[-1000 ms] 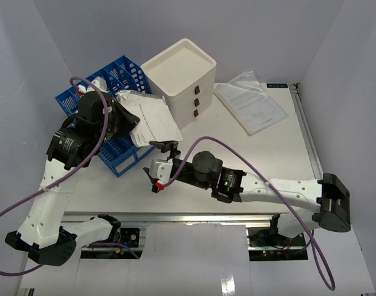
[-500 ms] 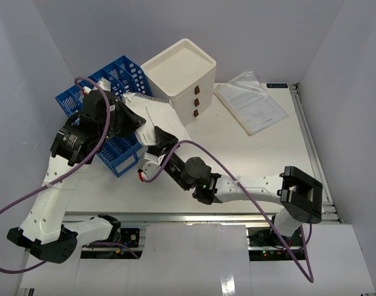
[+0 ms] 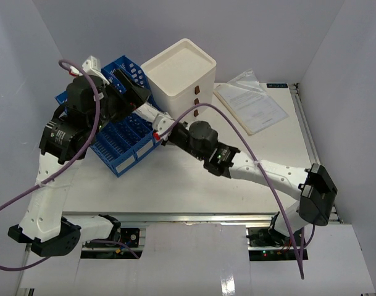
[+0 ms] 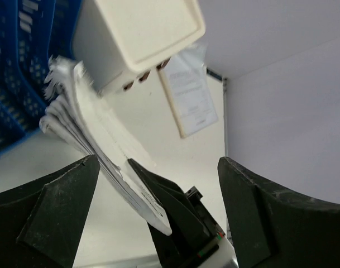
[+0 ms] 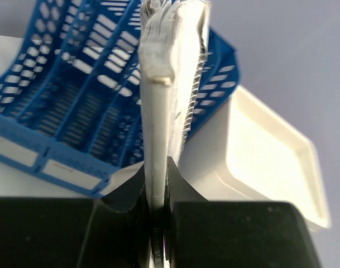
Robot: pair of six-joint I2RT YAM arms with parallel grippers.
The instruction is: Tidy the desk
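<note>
A stack of white papers (image 5: 158,106) stands on edge, and my right gripper (image 5: 157,167) is shut on its lower edge. From above, the papers (image 3: 148,111) and right gripper (image 3: 158,125) hang between the blue file rack (image 3: 123,139) and the white drawer box (image 3: 178,74), above the desk (image 3: 194,185). My left gripper (image 4: 157,164) is open wide. It sits just back from the papers (image 4: 97,145), touching nothing, and is raised over the rack (image 3: 127,86).
A document in a clear plastic sleeve (image 3: 249,105) lies at the desk's back right, beside the drawer box. The blue rack (image 5: 75,111) stands against the drawer box. A metal rail (image 3: 308,135) edges the right side. Purple cables loop over both arms.
The left gripper opened, let go of the papers and drew back up over the rack. The right gripper shut on them and carried them toward the rack, turning them on edge.
</note>
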